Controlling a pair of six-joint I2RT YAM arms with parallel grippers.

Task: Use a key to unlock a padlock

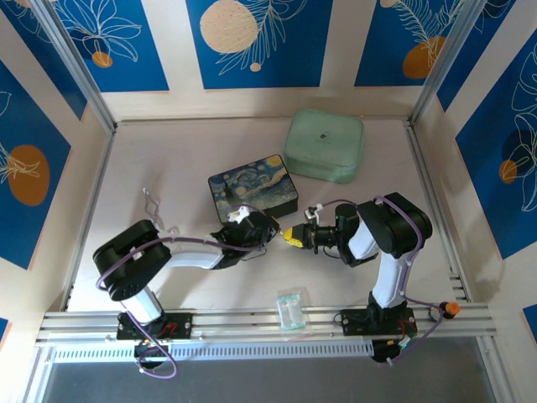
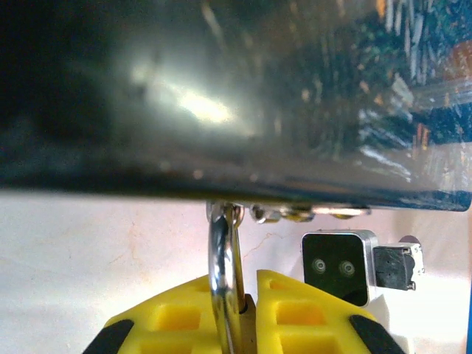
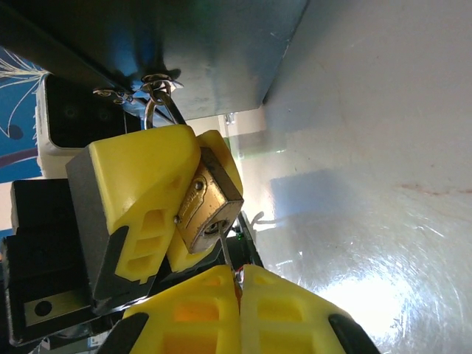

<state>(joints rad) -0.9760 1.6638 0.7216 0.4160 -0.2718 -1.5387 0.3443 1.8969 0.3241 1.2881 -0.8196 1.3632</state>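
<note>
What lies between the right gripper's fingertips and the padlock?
The key, its slim shaft running from the right gripper to the padlock, seen in the right wrist view.

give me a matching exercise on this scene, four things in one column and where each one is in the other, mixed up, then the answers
Things
1. padlock
2. key
3. painted box
4. mint green case

Places
A. farthest back in the top view, beyond the painted box
B. gripped by the left end effector
C. pinched by the right end effector, tip touching the padlock
D. the padlock hangs from its near edge

Pairs: 1-B, 2-C, 3-D, 4-A
</note>
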